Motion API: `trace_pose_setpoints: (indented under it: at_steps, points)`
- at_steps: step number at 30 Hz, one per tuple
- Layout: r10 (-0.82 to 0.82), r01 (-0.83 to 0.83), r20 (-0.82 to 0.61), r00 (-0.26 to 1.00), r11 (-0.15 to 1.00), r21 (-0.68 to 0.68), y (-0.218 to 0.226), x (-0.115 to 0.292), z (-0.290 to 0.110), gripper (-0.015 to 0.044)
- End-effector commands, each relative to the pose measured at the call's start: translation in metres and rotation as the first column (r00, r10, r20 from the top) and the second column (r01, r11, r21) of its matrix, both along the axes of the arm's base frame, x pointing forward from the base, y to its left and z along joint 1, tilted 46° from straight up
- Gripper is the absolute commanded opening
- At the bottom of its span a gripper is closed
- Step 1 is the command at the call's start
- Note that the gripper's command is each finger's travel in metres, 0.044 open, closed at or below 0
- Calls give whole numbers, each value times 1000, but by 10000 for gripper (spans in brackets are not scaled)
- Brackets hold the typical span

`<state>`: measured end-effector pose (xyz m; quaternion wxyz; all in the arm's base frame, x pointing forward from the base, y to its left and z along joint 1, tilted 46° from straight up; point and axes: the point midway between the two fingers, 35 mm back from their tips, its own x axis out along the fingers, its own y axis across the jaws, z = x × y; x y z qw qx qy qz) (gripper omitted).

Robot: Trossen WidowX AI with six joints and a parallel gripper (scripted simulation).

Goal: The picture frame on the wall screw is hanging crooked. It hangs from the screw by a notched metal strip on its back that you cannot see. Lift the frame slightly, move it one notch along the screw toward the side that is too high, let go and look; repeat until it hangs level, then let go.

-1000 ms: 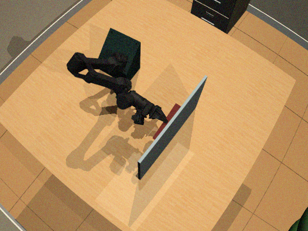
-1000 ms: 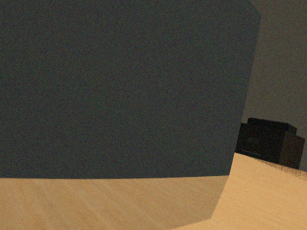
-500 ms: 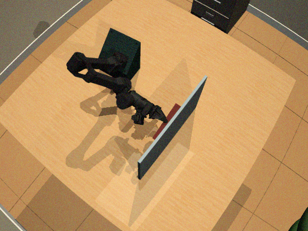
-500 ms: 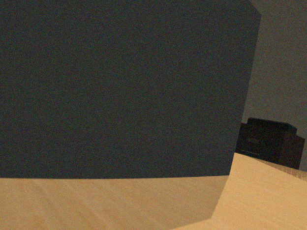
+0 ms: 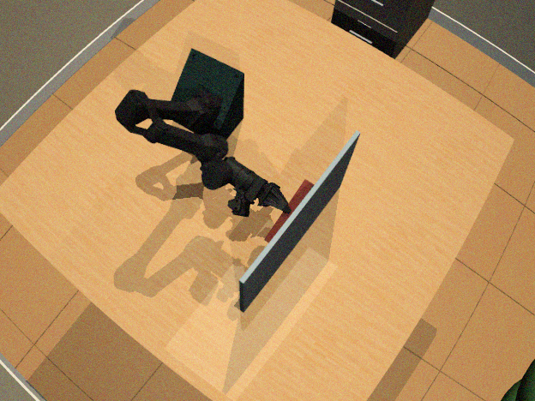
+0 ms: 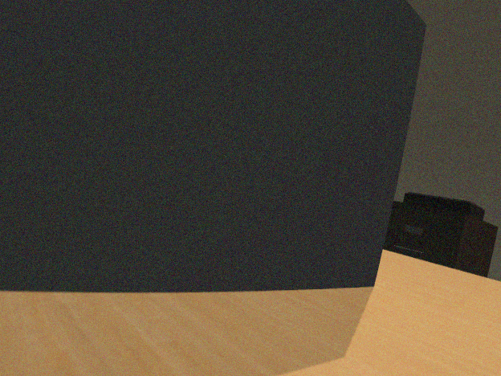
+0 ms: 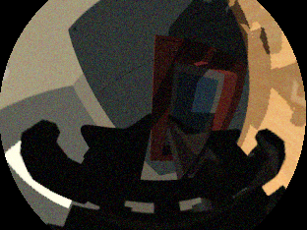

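Note:
The red picture frame (image 5: 302, 192) (image 7: 165, 67) hangs on the arm's side of the upright grey wall panel (image 5: 302, 215) (image 7: 118, 60); from above only its top edge shows. In the wrist view the frame has a blue picture (image 7: 200, 95) inside and looks tilted. My gripper (image 5: 283, 206) is shut on the frame's edge, with the arm reaching from its dark base box (image 5: 211, 86). The screw and the notched strip are hidden. In the exterior view the back of the wall panel (image 6: 202, 141) fills the view and hides frame and gripper.
The wall panel stands on a wooden table (image 5: 410, 172) (image 6: 425, 315). A dark drawer cabinet (image 5: 380, 21) (image 6: 441, 230) stands beyond the table's far corner. Tiled floor (image 5: 496, 267) surrounds the table.

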<state>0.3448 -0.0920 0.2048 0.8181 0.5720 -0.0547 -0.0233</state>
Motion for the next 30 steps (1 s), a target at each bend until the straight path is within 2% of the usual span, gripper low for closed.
trace_pose_setpoints:
  at_steps: [1, 30]
  points:
    - [6, -6, 8, 1000, 1000, -7, 1, 1, 2, 0]
    - [6, -6, 8, 1000, 1000, -7, 3, 1, 1, 0]
